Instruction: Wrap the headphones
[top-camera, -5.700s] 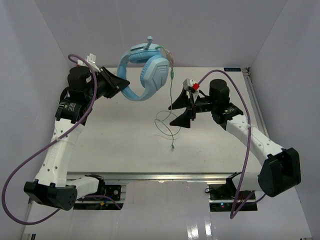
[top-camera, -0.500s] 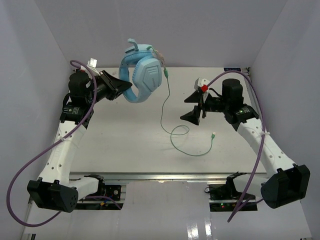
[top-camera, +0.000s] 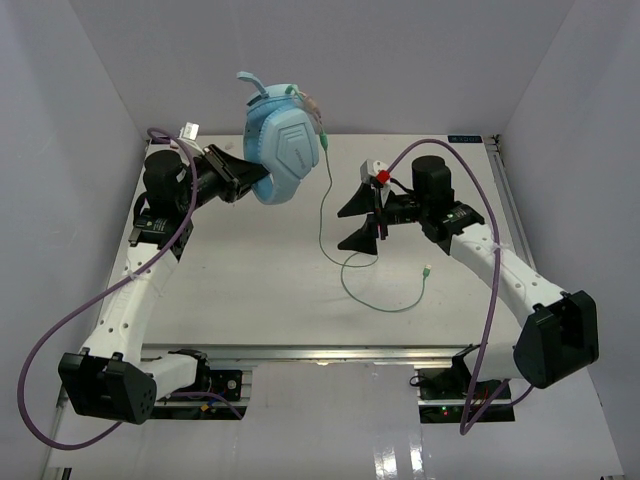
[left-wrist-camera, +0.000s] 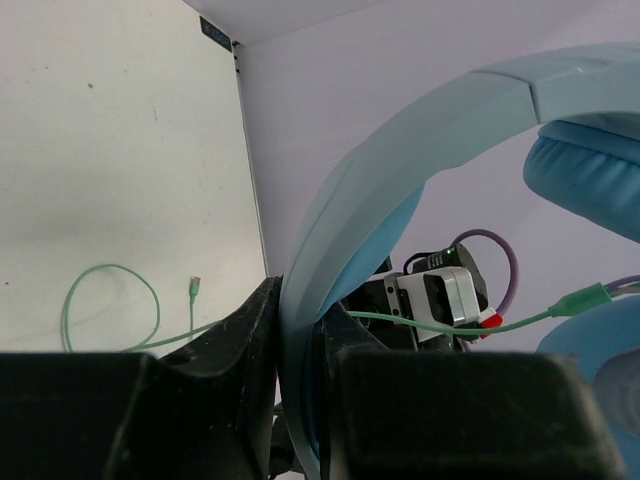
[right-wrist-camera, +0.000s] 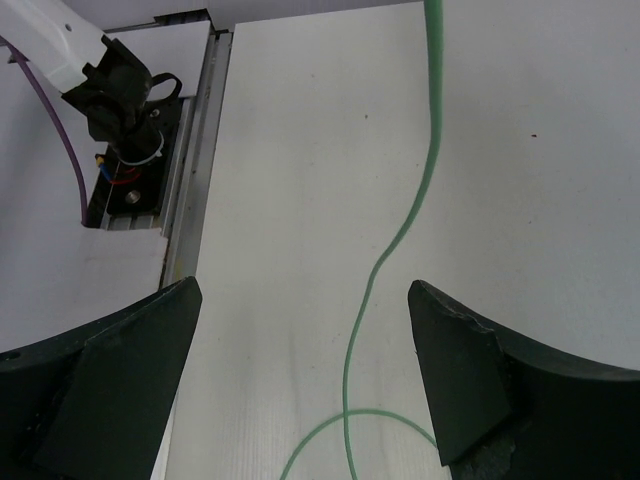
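Top external view: the headphones (top-camera: 283, 155) are held aloft over the far left of the table (top-camera: 230, 290), the band pinched by the left gripper (top-camera: 257, 180). Their cable (right-wrist-camera: 437, 90) hangs before the widely spread right gripper (top-camera: 358, 224), its end coiled on the table.

The left gripper (top-camera: 252, 184) is clamped on the band of the headphones (top-camera: 285, 150), holding them in the air above the table's (top-camera: 250, 290) far edge. Their cable (top-camera: 322, 215) hangs down, loops on the table and ends at the plug (top-camera: 427, 268). The right gripper (top-camera: 357, 224) hovers just right of the hanging cable, jaws spread wide.
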